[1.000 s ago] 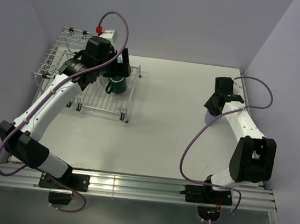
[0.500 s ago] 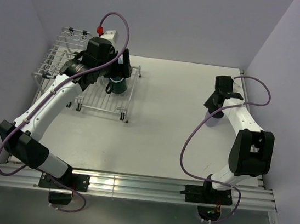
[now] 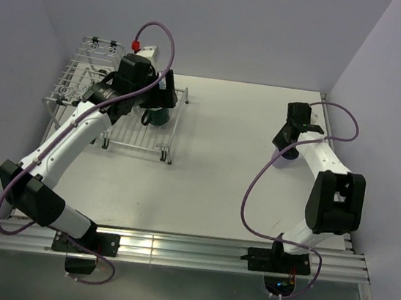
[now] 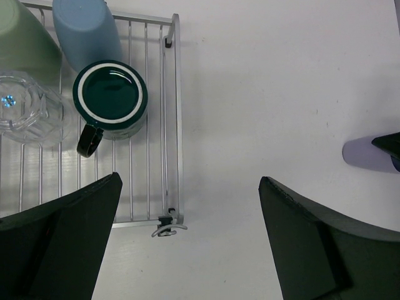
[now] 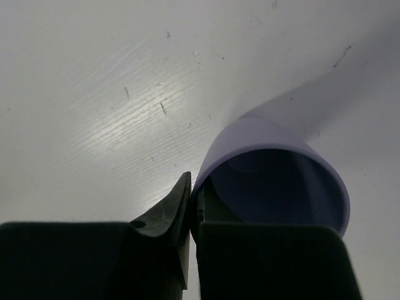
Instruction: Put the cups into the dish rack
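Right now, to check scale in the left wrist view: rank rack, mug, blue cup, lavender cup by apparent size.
1. rack
2. mug and blue cup, about alike (blue cup cropped)
3. lavender cup, smallest, partly hidden

The top camera overlooks the whole table [image 3: 218, 182]; both wrist cameras share the lavender cup [image 5: 275, 169], right closest.

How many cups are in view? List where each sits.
5. On the dish rack: pale green tumbler, light blue tumbler, dark green mug, clear glass. The lavender cup is off the rack, its rim pinched by the right hand. None seems hidden.
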